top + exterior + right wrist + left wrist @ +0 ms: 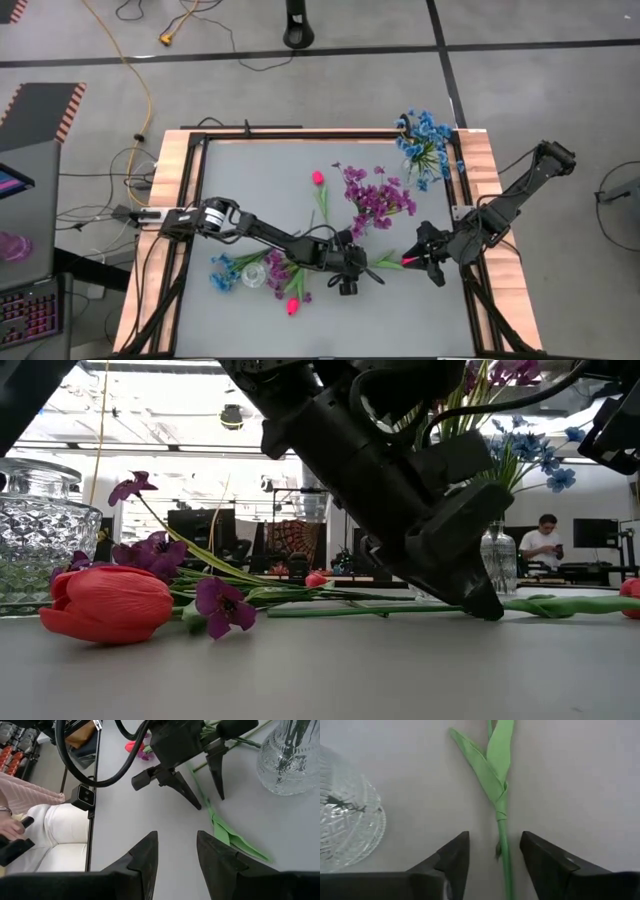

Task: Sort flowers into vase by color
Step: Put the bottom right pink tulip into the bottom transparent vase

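A pink-red tulip lies on the table. Its bud [408, 261] is at the right end, and its green stem [504, 865] and leaves [492, 765] run toward the left. My left gripper [495, 851] [347, 284] points down, open, with one finger on each side of the stem and its tips at the tabletop [482, 598]. My right gripper [177, 851] [417, 256] is open and hovers by the bud end, holding nothing. A glass vase [358, 228] just beyond holds purple sprigs [378, 195].
A vase of blue flowers [422, 140] stands at the far right corner. A third glass vase [253, 273] sits near the left among loose blue [222, 272] and purple [285, 268] sprigs and a tulip [293, 306]. Another tulip [318, 178] lies near the centre. A person [30, 815] is beside the table.
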{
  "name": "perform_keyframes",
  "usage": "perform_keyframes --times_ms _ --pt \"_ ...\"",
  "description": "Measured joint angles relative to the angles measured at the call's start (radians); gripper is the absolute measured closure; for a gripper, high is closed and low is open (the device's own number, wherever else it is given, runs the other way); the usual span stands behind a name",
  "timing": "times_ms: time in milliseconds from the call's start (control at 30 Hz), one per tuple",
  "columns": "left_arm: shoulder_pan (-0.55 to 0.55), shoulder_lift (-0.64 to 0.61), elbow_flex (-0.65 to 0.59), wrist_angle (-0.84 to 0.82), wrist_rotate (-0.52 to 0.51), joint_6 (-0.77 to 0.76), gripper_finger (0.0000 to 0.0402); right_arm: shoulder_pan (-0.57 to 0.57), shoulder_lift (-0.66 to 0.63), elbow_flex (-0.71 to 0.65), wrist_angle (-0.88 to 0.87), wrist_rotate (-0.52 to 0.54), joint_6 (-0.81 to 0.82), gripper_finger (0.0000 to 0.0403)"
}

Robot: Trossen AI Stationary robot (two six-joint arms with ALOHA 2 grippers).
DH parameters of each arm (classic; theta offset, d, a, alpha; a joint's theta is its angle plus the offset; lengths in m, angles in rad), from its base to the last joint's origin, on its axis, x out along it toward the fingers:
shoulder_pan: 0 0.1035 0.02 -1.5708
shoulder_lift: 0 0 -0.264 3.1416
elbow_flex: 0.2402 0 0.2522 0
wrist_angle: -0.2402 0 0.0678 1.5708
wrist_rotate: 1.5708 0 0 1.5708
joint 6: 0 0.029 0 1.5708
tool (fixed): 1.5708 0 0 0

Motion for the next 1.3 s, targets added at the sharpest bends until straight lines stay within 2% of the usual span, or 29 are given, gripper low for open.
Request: perform_keyframes --times_ms 300,433,767,1100,1300 --pt "0.0 0.009 0.028 -0.013 0.037 -0.007 0.0356 0.0 0.0 0.0 0.0 0.0 0.0 0.0241" --pt "0.0 0.013 0.064 -0.049 0.045 -0.006 0.0394 0.0 0.0 0.0 0.0 0.001 0.0 0.0241" --pt "0.0 0.006 0.146 -0.141 0.031 -0.003 0.04 0.0 0.0 0.0 0.0 0.0 0.0 0.0241" --pt "-0.03 -0.053 0.146 -0.238 0.038 0.001 0.0401 0.0 0.0 -0.001 0.003 0.001 0.0 0.0241" --pt "-0.07 -0.09 0.145 -0.3 0.0 0.031 0.0401 0.0 0.0 -0.001 0.003 0.001 0.0 0.0241"
